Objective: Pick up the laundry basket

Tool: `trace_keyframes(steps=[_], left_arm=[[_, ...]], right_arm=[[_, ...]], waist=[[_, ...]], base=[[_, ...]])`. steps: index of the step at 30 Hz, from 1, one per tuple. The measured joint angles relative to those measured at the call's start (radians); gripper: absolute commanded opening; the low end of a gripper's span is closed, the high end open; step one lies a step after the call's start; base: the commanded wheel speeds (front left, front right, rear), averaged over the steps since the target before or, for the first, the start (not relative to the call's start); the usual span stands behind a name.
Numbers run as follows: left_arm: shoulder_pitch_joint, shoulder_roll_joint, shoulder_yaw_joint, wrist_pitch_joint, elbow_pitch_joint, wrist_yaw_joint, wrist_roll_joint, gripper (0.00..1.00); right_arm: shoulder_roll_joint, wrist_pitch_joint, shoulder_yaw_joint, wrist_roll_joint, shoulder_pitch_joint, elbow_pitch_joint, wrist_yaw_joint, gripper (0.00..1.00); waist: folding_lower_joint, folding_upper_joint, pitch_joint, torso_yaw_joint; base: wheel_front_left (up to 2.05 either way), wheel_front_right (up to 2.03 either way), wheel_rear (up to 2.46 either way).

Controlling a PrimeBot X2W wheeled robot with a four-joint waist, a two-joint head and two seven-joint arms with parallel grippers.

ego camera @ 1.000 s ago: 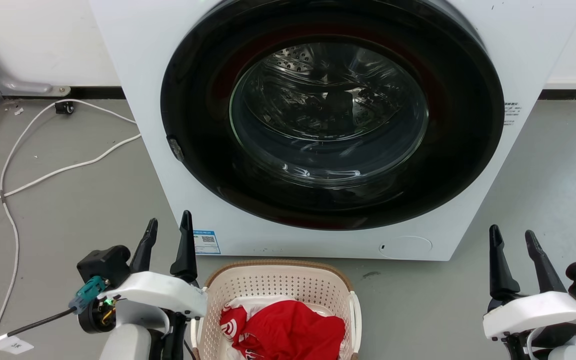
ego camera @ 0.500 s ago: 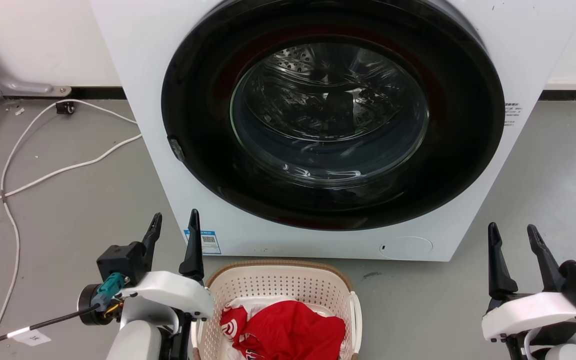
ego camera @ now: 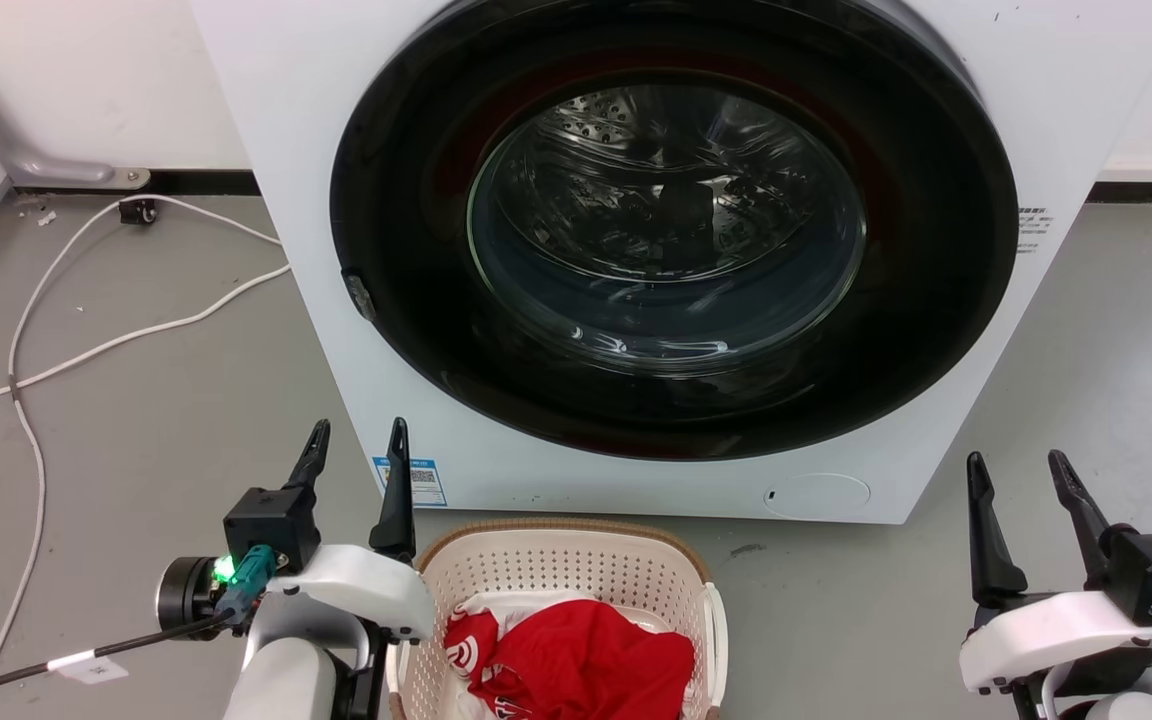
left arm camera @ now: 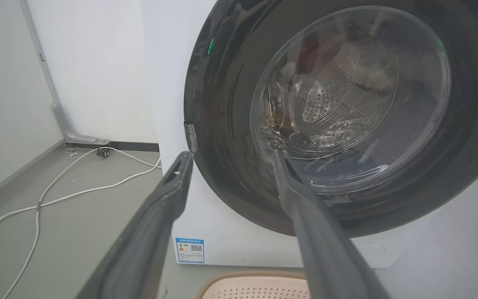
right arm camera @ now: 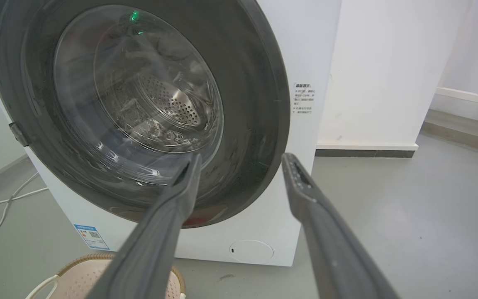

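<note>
Left gripper (ego camera: 359, 430) apart | laundry basket (ego camera: 536, 570) just beside, rightward | right gripper (ego camera: 1015, 460) apart

In the head view, the bottom edge cuts the laundry basket (ego camera: 556, 570); its near half and the lower part of the red garment (ego camera: 586, 665) lie outside. The white wrist shell (ego camera: 356, 590) covers part of the basket's left side. The top edge cuts the washing machine (ego camera: 936, 480). We cannot read the blue label (ego camera: 422, 482): the print is too small. In the right wrist view, one finger (right arm camera: 152, 249) of the right gripper (right arm camera: 242, 158) covers part of the basket rim.
</note>
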Motion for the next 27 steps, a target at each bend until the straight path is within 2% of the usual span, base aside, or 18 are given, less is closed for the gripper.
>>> trace_keyframes(steps=[17,27], left_arm=[[-0.009,0.0,0.004,-0.028,0.022,0.002,0.101,1.0],[-0.009,0.0,0.008,-0.029,0.036,-0.007,0.068,1.0]], right_arm=[[0.0,-0.016,-0.006,-0.069,0.007,0.0,0.0,1.0],[0.0,-0.019,-0.009,-0.039,0.007,0.014,0.0,1.0]], waist=[[0.0,0.0,0.002,0.0],[0.0,0.0,0.0,0.003]], base=[[0.0,0.0,0.0],[0.0,0.0,0.0]])
